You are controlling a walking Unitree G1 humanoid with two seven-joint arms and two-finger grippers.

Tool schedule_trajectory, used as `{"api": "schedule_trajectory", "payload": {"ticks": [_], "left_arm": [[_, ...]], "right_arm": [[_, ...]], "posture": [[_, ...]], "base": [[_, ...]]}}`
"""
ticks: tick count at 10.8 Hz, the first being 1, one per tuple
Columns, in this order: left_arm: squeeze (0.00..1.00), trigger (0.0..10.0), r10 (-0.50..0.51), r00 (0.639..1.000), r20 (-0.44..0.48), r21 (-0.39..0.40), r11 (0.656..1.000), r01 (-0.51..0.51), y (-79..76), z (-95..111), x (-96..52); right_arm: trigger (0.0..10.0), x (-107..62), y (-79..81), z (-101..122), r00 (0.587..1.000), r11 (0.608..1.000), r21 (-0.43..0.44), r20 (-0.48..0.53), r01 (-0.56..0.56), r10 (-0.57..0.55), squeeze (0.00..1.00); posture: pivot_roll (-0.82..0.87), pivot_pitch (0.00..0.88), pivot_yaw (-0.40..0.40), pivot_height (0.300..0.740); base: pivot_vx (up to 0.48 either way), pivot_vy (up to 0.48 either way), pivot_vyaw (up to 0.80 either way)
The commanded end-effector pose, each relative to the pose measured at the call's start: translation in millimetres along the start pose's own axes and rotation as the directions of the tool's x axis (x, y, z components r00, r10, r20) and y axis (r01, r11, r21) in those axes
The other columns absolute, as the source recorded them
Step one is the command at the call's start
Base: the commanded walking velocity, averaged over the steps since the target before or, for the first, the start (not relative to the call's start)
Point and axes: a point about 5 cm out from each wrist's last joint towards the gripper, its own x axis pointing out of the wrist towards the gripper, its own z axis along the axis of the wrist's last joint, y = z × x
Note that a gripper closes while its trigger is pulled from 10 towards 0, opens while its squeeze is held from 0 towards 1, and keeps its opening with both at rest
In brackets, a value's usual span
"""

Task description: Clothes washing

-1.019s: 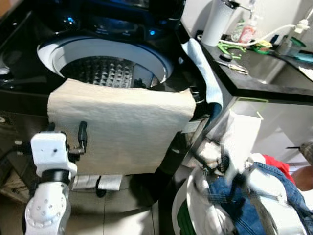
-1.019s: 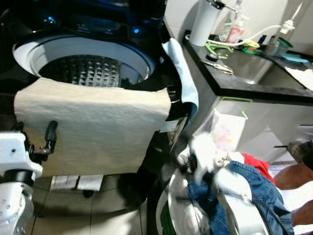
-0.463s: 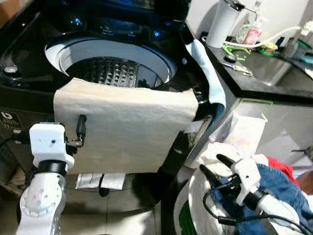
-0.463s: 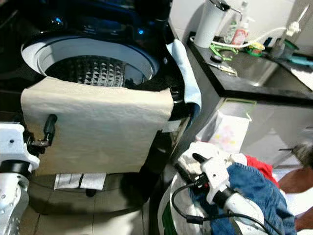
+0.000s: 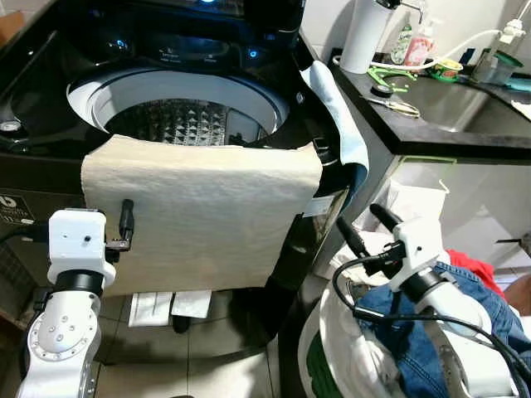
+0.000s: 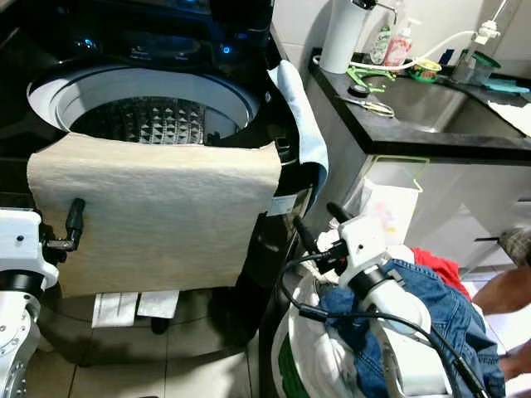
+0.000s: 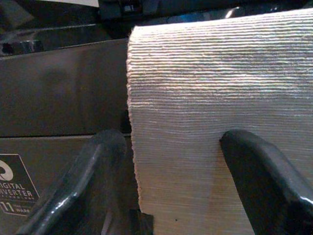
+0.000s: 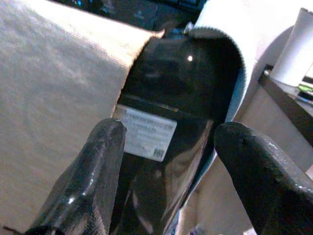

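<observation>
One washer (image 5: 178, 91) stands open, its drum (image 5: 170, 124) bare metal. Two cloths hang on it: a beige towel (image 5: 199, 211) draped over the front rim and a blue cloth (image 5: 340, 124) over the right corner. One basket (image 5: 319, 365) sits just right of the washer, heaped with jeans (image 5: 423, 332), white laundry and something red.

The left end effector (image 7: 171, 161), fingers apart, straddles the towel's left edge. The right end effector (image 5: 365, 224), fingers apart and empty, hovers just above the basket's clothes, pointing toward the washer's front corner.
</observation>
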Motion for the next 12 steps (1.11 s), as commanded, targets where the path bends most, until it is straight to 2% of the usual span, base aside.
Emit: {"api": "schedule_trajectory", "payload": {"ticks": [1,6,8,9,10,12], "left_arm": [[0.0,10.0,-0.014,1.0,0.001,-0.007,1.0,0.014,-6.7,-0.7,4.5],[0.0,10.0,-0.027,0.999,-0.023,-0.028,0.999,0.026,-13.5,-8.6,2.9],[0.0,10.0,-0.026,0.999,-0.021,-0.028,0.999,0.025,-14.9,-8.1,4.0],[0.0,10.0,-0.023,1.0,-0.015,-0.027,0.999,0.022,-14.3,-7.2,4.9],[0.0,10.0,-0.021,1.0,-0.018,-0.024,1.0,0.02,-13.6,-8.8,4.2],[0.0,10.0,-0.026,0.999,-0.025,-0.024,0.999,0.025,-15.4,-11.2,4.7]], "right_arm": [[10.0,3.6,-1.3,1.8,1.0,1.0,-0.018,0.004,-0.003,0.003,0.0],[10.0,18.2,-8.0,10.3,0.999,0.999,-0.042,0.026,0.027,-0.026,0.0],[10.0,24.2,-10.9,12.5,0.998,0.997,-0.059,0.04,0.045,-0.043,0.0],[10.0,26.9,-12.8,14.3,0.997,0.998,-0.015,0.044,0.063,-0.062,0.0],[10.0,24.3,-14.3,12.1,0.997,0.997,0.031,0.028,0.067,-0.068,0.0],[10.0,7.6,-16.7,0.8,0.998,0.997,0.036,-0.019,0.067,-0.066,0.0]], "posture": [[0.19,0.0,-0.137,0.74],[0.18,0.0,-0.134,0.74],[0.18,0.0,-0.135,0.74],[0.18,0.0,-0.138,0.74],[0.18,0.0,-0.137,0.74],[0.17,0.0,-0.129,0.74]], "base": [[0.0,0.0,-0.55],[0.0,0.0,-0.56],[0.0,0.0,0.0],[0.0,0.0,0.0],[0.0,0.0,0.0],[0.0,0.0,0.0]]}}
